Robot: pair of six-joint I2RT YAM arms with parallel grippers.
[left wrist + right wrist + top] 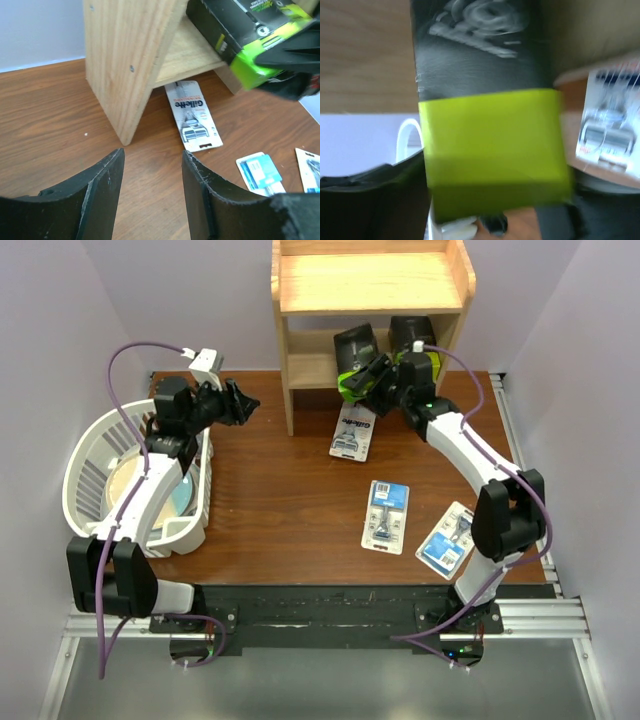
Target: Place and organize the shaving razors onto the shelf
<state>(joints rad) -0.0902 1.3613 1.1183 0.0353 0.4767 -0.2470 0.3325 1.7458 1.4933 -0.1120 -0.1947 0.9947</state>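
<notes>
Shelf (372, 285) stands at the far edge of the table (280, 500). Its top board hides most of the lower tier in the top view; the left wrist view shows only one side panel (125, 60) and a corner of that tier.

White basket (88, 475) sits at table left, with the left arm across it. Something round, tan and pale blue lies inside, half hidden, can't tell what.

Right gripper (374, 376) is at the lower tier's opening, clamped on a black box (355, 348), which is tilted with its lime end toward the table. Can't tell if the box touches the tier. The right wrist view is blurred, filled by that box (490, 145).

Second black box (408, 335) stands on the lower tier just right of the held one, top cut off by the board.

Left gripper (152, 185) is over bare table left of the shelf, fingers (105, 195) half open, nothing between them.

Three cards lie flat on the table. The Gillette card (352, 432) is at the shelf's foot, far end tucked under it, logo readable from the left wrist (194, 116). The middle card (386, 516) is well apart. The right card (447, 537) is beside the right arm.
</notes>
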